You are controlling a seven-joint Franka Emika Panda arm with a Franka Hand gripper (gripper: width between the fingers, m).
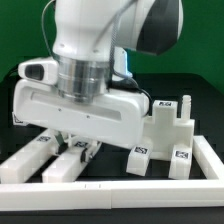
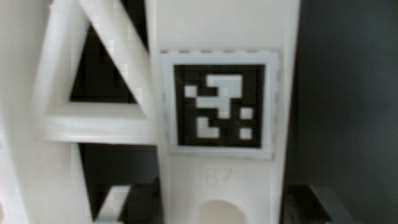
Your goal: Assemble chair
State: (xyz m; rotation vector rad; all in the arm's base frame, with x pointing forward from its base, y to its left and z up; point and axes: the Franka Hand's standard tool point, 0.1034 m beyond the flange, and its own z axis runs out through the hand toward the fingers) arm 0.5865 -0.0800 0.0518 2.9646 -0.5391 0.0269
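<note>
One tagged chair rail (image 2: 222,60) sits clamped in the pincer (image 2: 222,203), so a slow, level lift should keep it from snagging the chunky tagged piece (image 1: 165,128) nearby.

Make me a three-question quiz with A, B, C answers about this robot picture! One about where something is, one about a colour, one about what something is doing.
1. Where is the chunky stepped piece?
A. At the exterior view's right of the arm
B. At its left
C. On top of it

2. What colour are the chair pieces?
A. Red
B. Blue
C. White

3. What is the chunky stepped piece doing?
A. Hanging in the air
B. Standing on the table, apart from the gripper
C. Sitting inside the gripper

Answers:
1 A: it stands on that side of the arm.
2 C: every piece is white, with black-and-white tags.
3 B: it rests on the table while the gripper is down at the long pieces.
</note>
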